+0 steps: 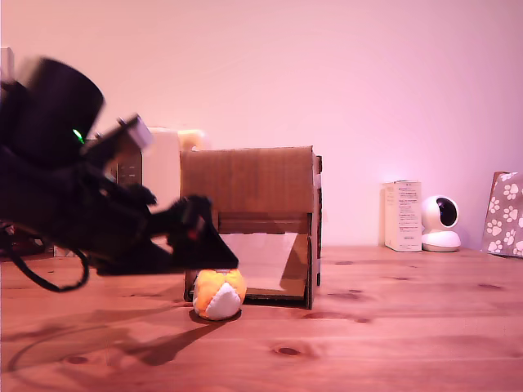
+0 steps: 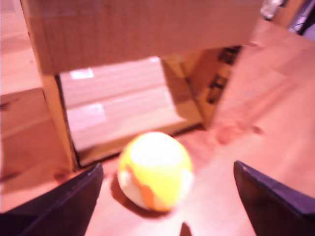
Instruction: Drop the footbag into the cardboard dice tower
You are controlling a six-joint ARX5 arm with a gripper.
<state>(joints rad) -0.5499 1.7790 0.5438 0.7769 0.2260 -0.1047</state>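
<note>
The footbag (image 1: pixel 218 295) (image 2: pixel 155 169), a small orange, yellow and white ball, rests on the wooden table just in front of the cardboard dice tower (image 1: pixel 253 184) (image 2: pixel 133 29). The tower's lower front opening shows a pale sloped ramp (image 2: pixel 118 110). My gripper (image 1: pixel 214 247) (image 2: pixel 167 206) hangs low over the ball, a little toward the exterior view's left. It is open: in the wrist view its two dark fingers (image 2: pixel 64 204) stand wide apart on either side of the ball, not touching it.
Behind the tower stands a white appliance (image 1: pixel 163 167). At the exterior view's right are a white carton (image 1: pixel 403 215), a small white camera (image 1: pixel 441 223) and a paw-print tissue box (image 1: pixel 505 214). The wooden table (image 1: pixel 392 327) stretches toward the front.
</note>
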